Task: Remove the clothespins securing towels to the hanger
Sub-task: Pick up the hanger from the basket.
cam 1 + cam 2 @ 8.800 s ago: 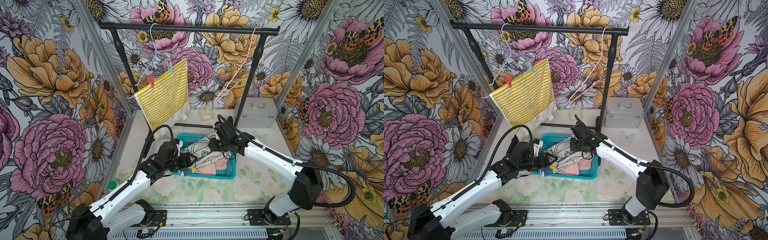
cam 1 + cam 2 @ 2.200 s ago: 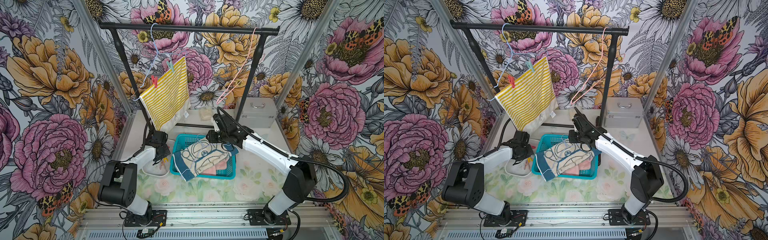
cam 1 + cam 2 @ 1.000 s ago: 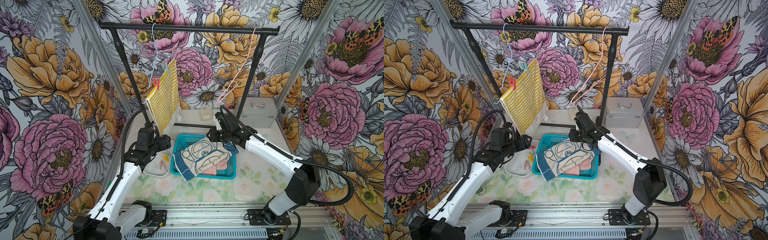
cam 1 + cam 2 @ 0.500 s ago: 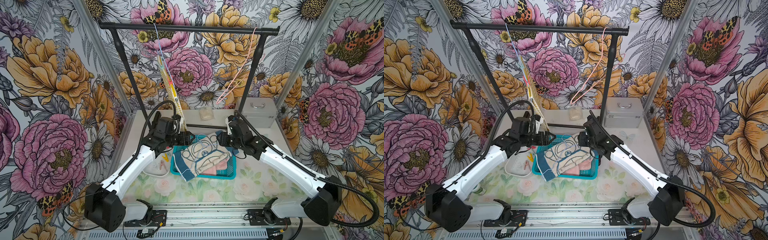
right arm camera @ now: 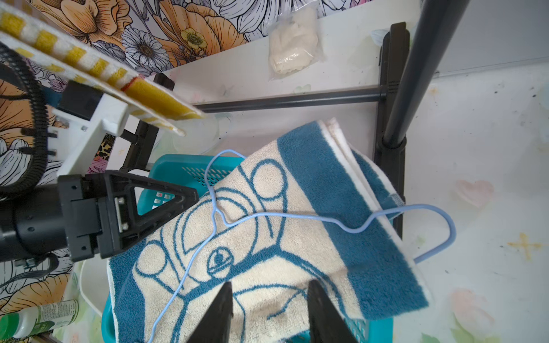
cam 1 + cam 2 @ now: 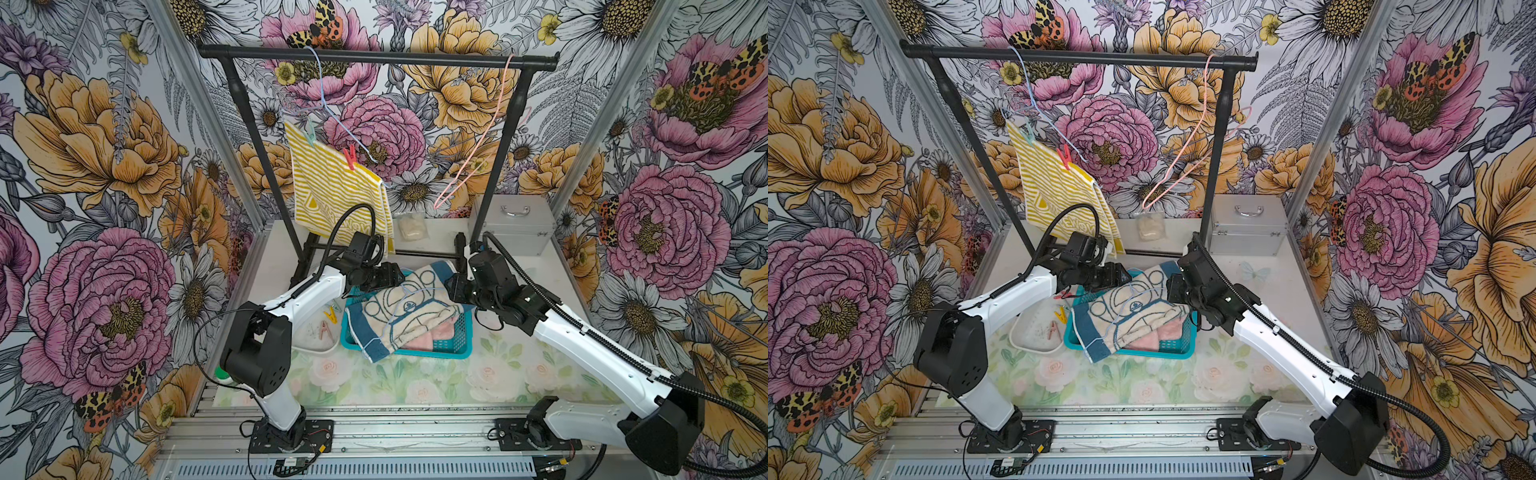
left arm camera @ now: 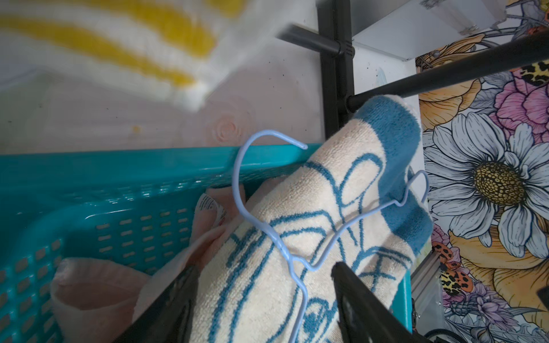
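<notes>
**Clips remain on the rack as both arms work low at the basket.** Just left of the teal basket [image 6: 432, 354], a white tray [image 6: 309, 338] holds loose clothespins, among them a yellow one [image 6: 331, 315] and a pinkish one [image 6: 325, 330].

Above and behind the basket's back-left corner, the yellow-striped towel [image 6: 332, 187] hangs from a blue wire hanger [image 6: 340, 124] on the black rack [image 6: 374, 58]. A mint clothespin [image 6: 309, 132] pins its upper corner. A red clothespin [image 6: 350, 157] sits lower along the sloping wire, its long axis roughly upright across it. By the look of things, these two are the clips left to pull.

The left gripper [image 6: 397, 276] sits over the basket's back-left rim, well below both clips, with its jaws apart. In the left wrist view they straddle a second blue hanger [image 7: 280, 249], which lies loose on the cream-and-blue towel [image 6: 409, 307] in the basket. Its wire neck runs lengthwise between the fingers, so a squeeze would close across it. Whether the fingertips touch the terry is hard to tell. A pale pink towel [image 6: 444, 330] lies beneath the cream one.

At the basket's back-right corner, the right gripper [image 6: 451, 289] hovers over the cream towel's blue border, its jaws parted with nothing between them. The left arm is the nearer one, both to the loose hanger's neck and to the pinned towel above.
</notes>
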Tool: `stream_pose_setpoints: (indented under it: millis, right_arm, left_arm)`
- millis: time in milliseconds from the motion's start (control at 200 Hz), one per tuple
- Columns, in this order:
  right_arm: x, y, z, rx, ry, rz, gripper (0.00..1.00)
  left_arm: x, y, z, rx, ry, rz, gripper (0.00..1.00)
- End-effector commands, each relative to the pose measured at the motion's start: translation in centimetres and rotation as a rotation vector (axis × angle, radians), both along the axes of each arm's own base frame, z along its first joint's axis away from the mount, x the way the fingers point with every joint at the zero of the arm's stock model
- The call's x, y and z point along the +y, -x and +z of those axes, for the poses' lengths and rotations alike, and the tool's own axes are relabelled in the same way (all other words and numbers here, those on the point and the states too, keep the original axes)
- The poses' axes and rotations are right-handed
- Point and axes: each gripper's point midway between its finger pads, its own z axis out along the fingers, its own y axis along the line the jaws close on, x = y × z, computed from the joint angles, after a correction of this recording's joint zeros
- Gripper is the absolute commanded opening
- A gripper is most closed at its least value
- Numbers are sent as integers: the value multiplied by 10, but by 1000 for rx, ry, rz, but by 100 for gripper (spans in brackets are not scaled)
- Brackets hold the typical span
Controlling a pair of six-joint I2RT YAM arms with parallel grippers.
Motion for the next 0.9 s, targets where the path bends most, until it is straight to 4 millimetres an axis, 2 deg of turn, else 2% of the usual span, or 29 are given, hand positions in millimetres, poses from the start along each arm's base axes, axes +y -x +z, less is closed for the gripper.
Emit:
stream_pose_setpoints:
  millis: [0,170,275,285,420,525,605,766,831,841,851,891]
  right_arm:
    - [-5,-1,8,-31,-9,-21,42]
    - [-5,-1,8,-31,-9,-15,42]
    - [-5,-1,8,-31,-9,-12,42]
    - [-5,-1,8,-29,-7,-12,42]
    - [-5,-1,10,-34,-10,-8,42]
    - [-5,-1,11,-35,-11,-9,42]
    - [-5,-1,11,-34,-12,-7,42]
    - [-5,-2,11,-36,-10,-6,42]
    - [-5,-2,12,-39,-8,-3,42]
    - [-5,-2,12,-39,-9,-2,42]
    - [-5,-2,12,-39,-8,-3,42]
    - [-5,-2,12,-40,-8,-2,42]
  left_arm:
    - [-11,-15,13,-37,31,20,71]
    - [-21,-25,3,-24,49,13,59]
    - [-26,-29,2,-26,66,0,45]
    - [-27,-29,-10,-3,56,-2,44]
    - [-31,-30,-20,12,54,-13,40]
    - [-31,-31,-21,5,52,-11,32]
    - [-32,-33,-17,-10,64,-17,23]
    - [-34,-36,5,-69,82,-28,18]
    - [-34,-38,7,-79,82,-30,13]
    - [-34,-37,21,-105,95,-32,13]
    - [-33,-37,26,-115,99,-32,13]
    - [-33,-37,33,-132,104,-34,13]
